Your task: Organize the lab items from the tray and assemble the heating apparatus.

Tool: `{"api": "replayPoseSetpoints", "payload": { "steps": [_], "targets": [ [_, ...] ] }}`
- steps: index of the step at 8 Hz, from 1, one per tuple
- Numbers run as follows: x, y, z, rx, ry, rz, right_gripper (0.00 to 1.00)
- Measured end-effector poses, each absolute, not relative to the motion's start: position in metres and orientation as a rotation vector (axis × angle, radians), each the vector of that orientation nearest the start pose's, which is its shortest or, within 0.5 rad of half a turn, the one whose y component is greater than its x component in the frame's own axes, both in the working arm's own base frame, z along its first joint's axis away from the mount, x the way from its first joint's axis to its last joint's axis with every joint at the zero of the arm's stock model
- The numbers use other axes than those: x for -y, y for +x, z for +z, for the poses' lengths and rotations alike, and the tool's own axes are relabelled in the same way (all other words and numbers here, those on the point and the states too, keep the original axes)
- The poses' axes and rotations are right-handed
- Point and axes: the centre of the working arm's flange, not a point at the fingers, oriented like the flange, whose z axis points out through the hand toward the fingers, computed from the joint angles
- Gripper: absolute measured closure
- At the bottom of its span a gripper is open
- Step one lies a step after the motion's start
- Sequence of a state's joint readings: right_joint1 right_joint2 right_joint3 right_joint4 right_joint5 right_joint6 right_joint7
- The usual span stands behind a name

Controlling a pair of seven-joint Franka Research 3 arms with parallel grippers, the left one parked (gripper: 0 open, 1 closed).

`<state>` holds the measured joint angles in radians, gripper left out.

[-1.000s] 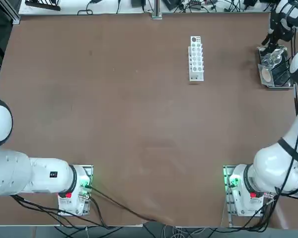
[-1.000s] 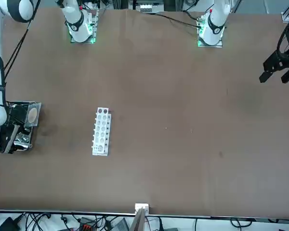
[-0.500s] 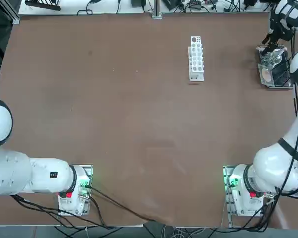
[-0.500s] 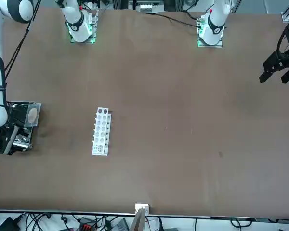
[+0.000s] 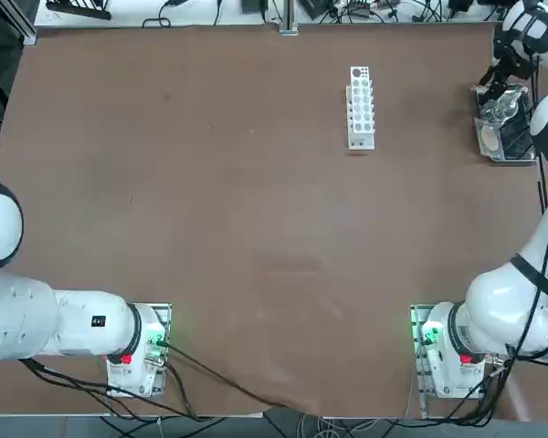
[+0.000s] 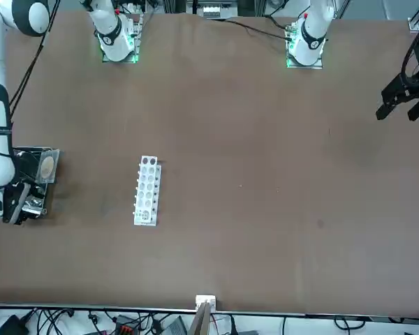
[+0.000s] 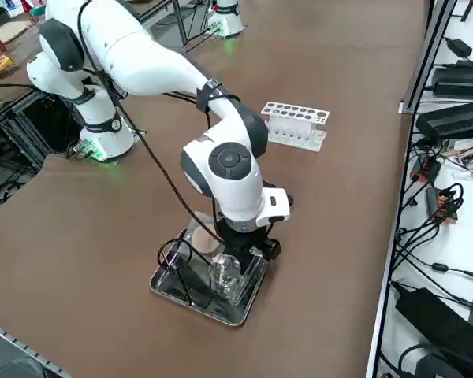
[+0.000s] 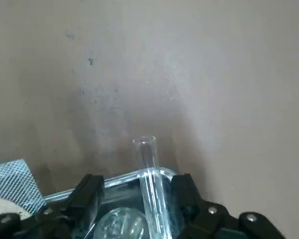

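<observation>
Brown matte desk (image 5: 256, 228). White holed rack (image 5: 361, 107) lay mid-desk, far side. Shiny rimmed metal tray (image 7: 238, 309) at far right edge held dark wire stand (image 7: 176, 264), grey mesh square (image 8: 10, 182), clear glass tube (image 8: 152, 186). Right gripper (image 8: 138, 191) low over tray, jaws apart astride tube.

A robotics lab: two white arms bolted at one edge of a wide brown table (image 5: 256, 228), a white holed rack (image 5: 361, 107) and glassware in a metal tray (image 7: 173, 290), cables and power bricks (image 7: 457, 118) crowding the table's far edge.
</observation>
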<state>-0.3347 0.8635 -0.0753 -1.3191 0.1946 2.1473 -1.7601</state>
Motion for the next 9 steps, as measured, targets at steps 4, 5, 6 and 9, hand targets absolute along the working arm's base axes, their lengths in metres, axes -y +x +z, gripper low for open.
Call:
{"api": "replayPoseSetpoints", "payload": {
  "steps": [4, 5, 6, 9],
  "targets": [
    [0.2772, 0.6879, 0.2139, 1.816, -2.476, -0.124, 0.24],
    [0.2776, 0.6889, 0.2147, 1.818, -2.478, -0.126, 0.26],
    [0.2781, 0.6898, 0.2140, 1.819, -2.479, -0.127, 0.27],
    [0.2788, 0.6923, 0.2120, 1.822, -2.482, -0.130, 0.31]
  ]
}}
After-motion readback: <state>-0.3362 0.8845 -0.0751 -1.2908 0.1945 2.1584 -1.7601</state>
